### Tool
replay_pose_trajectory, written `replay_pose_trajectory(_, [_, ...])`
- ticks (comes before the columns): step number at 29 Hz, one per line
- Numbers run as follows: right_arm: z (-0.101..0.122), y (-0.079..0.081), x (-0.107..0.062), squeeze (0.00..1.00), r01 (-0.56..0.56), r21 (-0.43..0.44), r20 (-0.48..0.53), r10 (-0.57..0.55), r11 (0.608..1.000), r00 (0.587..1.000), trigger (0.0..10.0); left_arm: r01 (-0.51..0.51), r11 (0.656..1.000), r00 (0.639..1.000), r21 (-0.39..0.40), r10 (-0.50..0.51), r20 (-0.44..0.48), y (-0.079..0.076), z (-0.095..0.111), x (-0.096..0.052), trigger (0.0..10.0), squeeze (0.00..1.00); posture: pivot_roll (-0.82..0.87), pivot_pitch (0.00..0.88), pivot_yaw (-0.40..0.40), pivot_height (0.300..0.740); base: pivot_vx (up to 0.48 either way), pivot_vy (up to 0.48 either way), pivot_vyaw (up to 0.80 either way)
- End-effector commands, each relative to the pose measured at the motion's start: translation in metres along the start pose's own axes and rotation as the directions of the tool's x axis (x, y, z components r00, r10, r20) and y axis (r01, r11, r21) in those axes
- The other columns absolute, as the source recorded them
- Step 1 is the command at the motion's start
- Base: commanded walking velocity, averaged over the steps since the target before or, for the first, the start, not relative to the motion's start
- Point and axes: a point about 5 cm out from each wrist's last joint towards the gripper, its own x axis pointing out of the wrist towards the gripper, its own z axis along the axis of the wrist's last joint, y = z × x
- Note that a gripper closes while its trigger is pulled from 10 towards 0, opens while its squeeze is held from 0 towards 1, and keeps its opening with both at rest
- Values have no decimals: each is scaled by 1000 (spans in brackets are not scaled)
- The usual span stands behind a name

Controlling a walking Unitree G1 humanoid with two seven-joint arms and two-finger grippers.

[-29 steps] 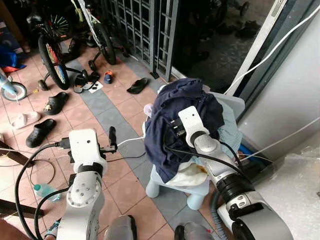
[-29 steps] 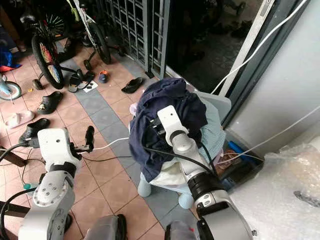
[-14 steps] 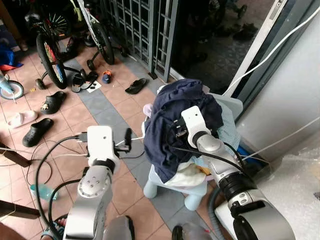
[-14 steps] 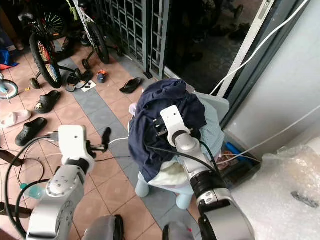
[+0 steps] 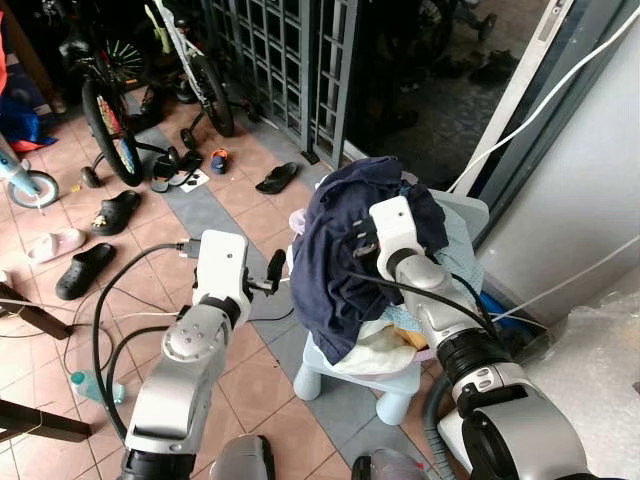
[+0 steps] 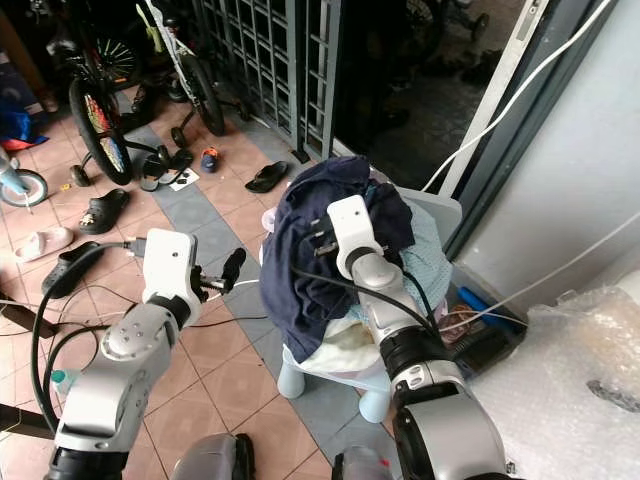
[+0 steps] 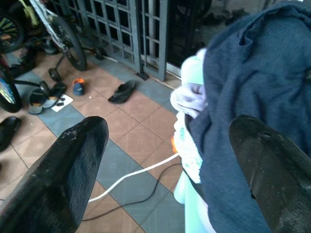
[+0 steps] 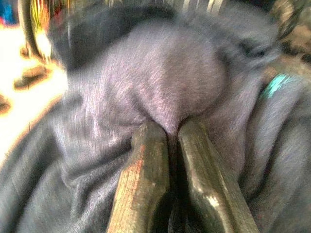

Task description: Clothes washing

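Left gripper has swung in beside the clothes pile, jaws open; right gripper stays pinched on the navy garment. One-handed lift likely next.

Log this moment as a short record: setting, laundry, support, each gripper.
setting: tiled porch by a metal gate, bicycles and sandals on the floor
laundry: navy garment heaped over lighter clothes
support: pale plastic stool under the pile
left gripper: open, beside the pile, not touching it
right gripper: shut, pinching a fold of the navy garment near the top of the heap
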Motion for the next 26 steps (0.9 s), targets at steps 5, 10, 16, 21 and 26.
replay_pose_trajectory(5, [66, -8, -18, 0, -48, 59, 357, 23, 997, 934, 0, 40, 999, 999, -31, -40, 3, -4, -1, 4, 10000, 0, 31, 0, 3, 740, 0, 0, 0])
replay_pose_trajectory(10, [84, -23, -47, 0, -4, 55, 466, -22, 999, 884, 0, -8, 1000, 1000, -10, 8, 8, -1, -9, 7, 10000, 0, -3, 0, 29, 740, 0, 0, 0])
replay_pose_trajectory(16, [73, -26, -78, 0, 22, 104, 472, -69, 994, 879, 0, -21, 998, 999, 60, 19, 42, -1, -12, 7, 10000, 0, -27, 0, 57, 740, 0, 0, 0])
replay_pose_trajectory(21, [32, -17, -85, 0, -3, 34, 295, -7, 999, 956, 0, -2, 998, 999, 65, 0, 39, -3, -12, 11, 10000, 0, -35, 0, 62, 740, 0, 0, 0])
replay_pose_trajectory(26, [14, -17, -82, 0, -6, 16, 169, 3, 1000, 986, 3098, 3, 998, 999, 63, -5, 39, -8, -13, 11, 10000, 0, -40, 0, 63, 740, 0, 0, 0])
